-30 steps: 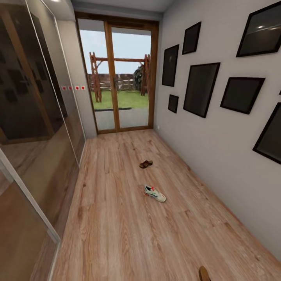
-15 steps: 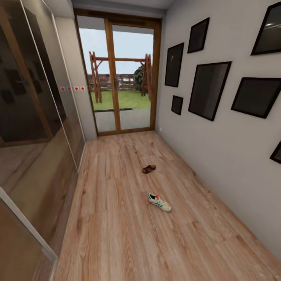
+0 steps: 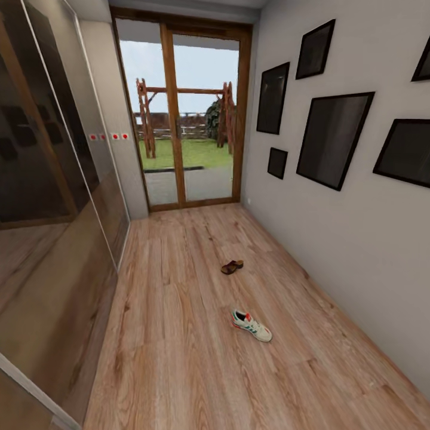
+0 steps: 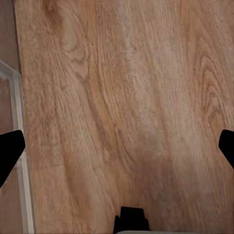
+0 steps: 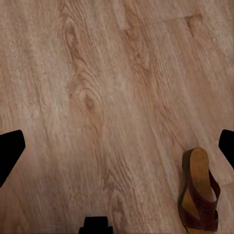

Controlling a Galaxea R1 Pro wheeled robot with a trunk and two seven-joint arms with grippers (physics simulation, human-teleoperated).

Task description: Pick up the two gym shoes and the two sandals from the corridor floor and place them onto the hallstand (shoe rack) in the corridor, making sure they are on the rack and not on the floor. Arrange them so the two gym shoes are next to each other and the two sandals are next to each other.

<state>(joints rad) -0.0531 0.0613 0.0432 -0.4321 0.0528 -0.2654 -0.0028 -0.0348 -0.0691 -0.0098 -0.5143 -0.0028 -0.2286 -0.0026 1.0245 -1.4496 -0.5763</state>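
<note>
One gym shoe, white with green stripes and a red-orange heel patch, lies on the corridor floor ahead of me. A brown sandal lies further along the same floor. Another brown sandal with a tan insole lies flat on the planks beneath my right gripper, off to one side of it and untouched. That gripper is open, its black fingertips far apart. My left gripper is open too, over bare planks. The second gym shoe and the hallstand are out of view.
Glossy sliding wardrobe doors line the corridor's left side, and their floor rail shows near my left gripper. The right wall carries several black frames. A glazed wooden door closes the far end.
The whole head view has shifted: the camera moved, so the shoe and far sandal sit lower in the picture. The near sandal has left the picture's bottom edge.
</note>
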